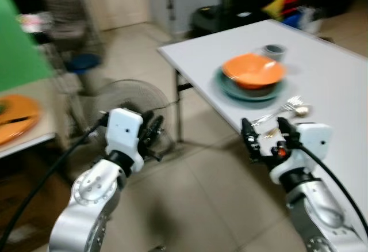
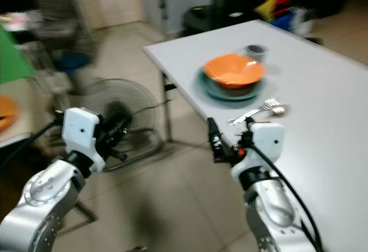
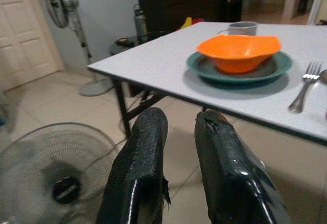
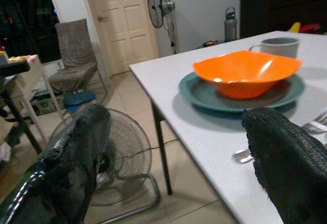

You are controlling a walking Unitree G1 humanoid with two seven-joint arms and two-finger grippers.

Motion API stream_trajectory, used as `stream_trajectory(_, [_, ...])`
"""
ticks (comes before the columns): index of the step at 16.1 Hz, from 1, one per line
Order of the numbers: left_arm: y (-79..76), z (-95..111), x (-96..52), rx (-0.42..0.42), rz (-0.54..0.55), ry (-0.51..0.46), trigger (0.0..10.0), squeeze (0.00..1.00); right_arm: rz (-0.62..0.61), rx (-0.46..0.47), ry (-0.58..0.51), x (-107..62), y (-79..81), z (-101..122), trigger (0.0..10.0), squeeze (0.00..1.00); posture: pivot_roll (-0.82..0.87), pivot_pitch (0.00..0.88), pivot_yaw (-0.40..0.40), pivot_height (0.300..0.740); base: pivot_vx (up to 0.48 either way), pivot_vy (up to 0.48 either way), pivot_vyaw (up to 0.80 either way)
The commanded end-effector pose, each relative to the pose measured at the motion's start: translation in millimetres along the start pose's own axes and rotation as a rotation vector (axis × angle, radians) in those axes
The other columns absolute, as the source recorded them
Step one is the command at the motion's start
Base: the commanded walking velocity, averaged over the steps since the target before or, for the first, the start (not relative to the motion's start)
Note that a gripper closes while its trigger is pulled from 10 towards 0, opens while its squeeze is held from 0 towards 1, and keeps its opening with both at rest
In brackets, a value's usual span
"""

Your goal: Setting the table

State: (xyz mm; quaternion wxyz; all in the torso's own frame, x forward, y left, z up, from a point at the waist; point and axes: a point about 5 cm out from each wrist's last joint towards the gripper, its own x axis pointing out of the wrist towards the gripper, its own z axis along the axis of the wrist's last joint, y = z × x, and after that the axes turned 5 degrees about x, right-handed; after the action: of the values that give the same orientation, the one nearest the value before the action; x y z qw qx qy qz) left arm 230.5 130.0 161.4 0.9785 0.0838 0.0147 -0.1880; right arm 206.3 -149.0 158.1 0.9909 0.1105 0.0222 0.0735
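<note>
On the white table (image 1: 333, 73) an orange bowl (image 1: 253, 69) sits in a teal plate (image 1: 230, 88). Just behind them is a grey mug (image 1: 273, 49). A fork (image 1: 282, 109) and a spoon (image 1: 301, 111) lie side by side near the table's front edge. My right gripper (image 1: 265, 137) hovers at that edge, just short of the cutlery, open wide with nothing between its fingers (image 4: 76, 152). Over the floor to the left of the table, my left gripper (image 1: 152, 134) is slightly open and holds nothing. Its fingers (image 3: 148, 147) point toward the bowl.
A floor fan (image 1: 129, 105) lies on the tiles between the table and my left arm. At the far left, a second white surface (image 1: 26, 140) carries an orange plate (image 1: 14, 117). A chair (image 4: 74, 50), a standing fan (image 4: 158, 6) and dark furniture (image 3: 189, 4) stand behind.
</note>
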Motion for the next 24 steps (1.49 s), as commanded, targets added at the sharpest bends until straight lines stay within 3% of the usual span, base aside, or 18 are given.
stream_trajectory(1, [5.7, 0.8, -1.2, 0.013, 0.025, 0.001, 10.0, 0.00, 0.012, 0.023, 0.016, 1.7, 3.7, -2.5, 10.0, 1.00, 0.10, 0.000, 0.053, 0.740, 0.000, 0.311, 0.00])
stream_trajectory(14, [8.8, 0.5, 1.0, -0.016, 0.037, 0.017, 10.0, 0.00, 0.022, 0.043, 0.027, 4.1, 4.7, -3.7, 10.0, 1.00, 0.11, 0.000, 0.047, 0.740, 0.000, 0.305, 0.00])
stream_trajectory(15, [8.9, 0.4, 0.4, -0.046, 0.034, 0.020, 10.0, 1.00, 0.025, 0.044, 0.029, 4.2, 5.2, -4.0, 10.0, 1.00, 0.11, 0.000, 0.047, 0.740, 0.000, 0.270, 0.00])
stream_trajectory(20, [11.1, 1.7, -1.3, -0.069, 0.038, 0.015, 10.0, 1.00, 0.049, 0.040, 0.037, 6.2, 7.4, -4.7, 10.0, 1.00, 0.12, 0.000, 0.040, 0.740, 0.000, 0.266, 0.00])
stream_trajectory(24, [13.7, 4.2, -3.2, -0.066, 0.060, 0.006, 10.0, 1.00, 0.129, 0.028, 0.063, 7.3, 14.5, -7.2, 10.0, 1.00, 0.12, 0.000, 0.032, 0.740, 0.000, 0.000, 0.71])
